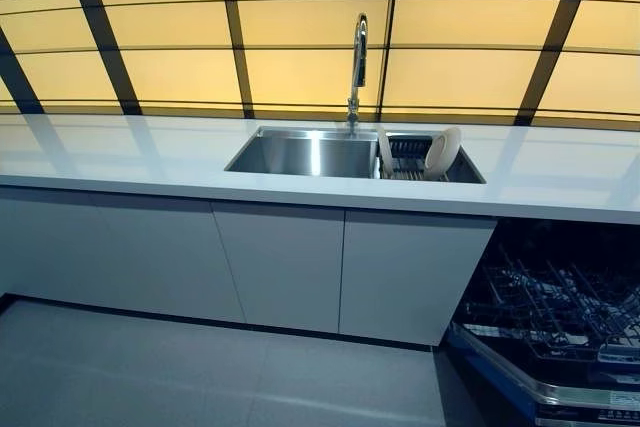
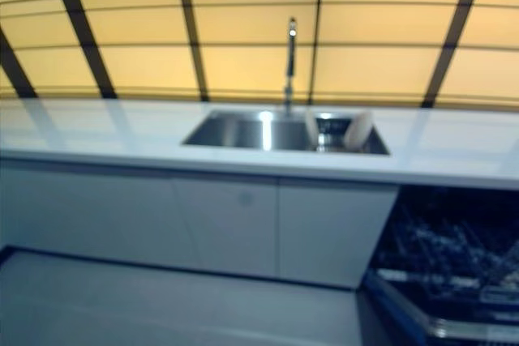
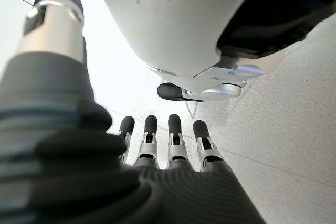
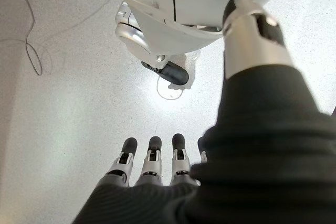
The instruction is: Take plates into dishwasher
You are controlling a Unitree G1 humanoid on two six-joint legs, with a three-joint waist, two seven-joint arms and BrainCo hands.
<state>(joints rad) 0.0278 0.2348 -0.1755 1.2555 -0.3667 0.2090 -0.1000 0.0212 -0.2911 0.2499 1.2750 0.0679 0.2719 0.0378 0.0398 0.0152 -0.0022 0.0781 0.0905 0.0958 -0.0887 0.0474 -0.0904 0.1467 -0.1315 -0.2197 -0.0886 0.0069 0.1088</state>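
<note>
Plates [image 1: 441,151] wait racked in the sink [image 1: 300,155] at 12 o'clock; dishwasher [image 1: 560,317] open at 4. Left robot hand [image 3: 173,145] and right robot hand [image 4: 152,166] hang empty, fingers straight: step closer before reaching.

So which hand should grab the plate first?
Probably the right hand. The plates stand in the rack at the sink's right end, and the open dishwasher is farther right still. Both the right and the left hand hang open toward the floor, holding nothing.
</note>
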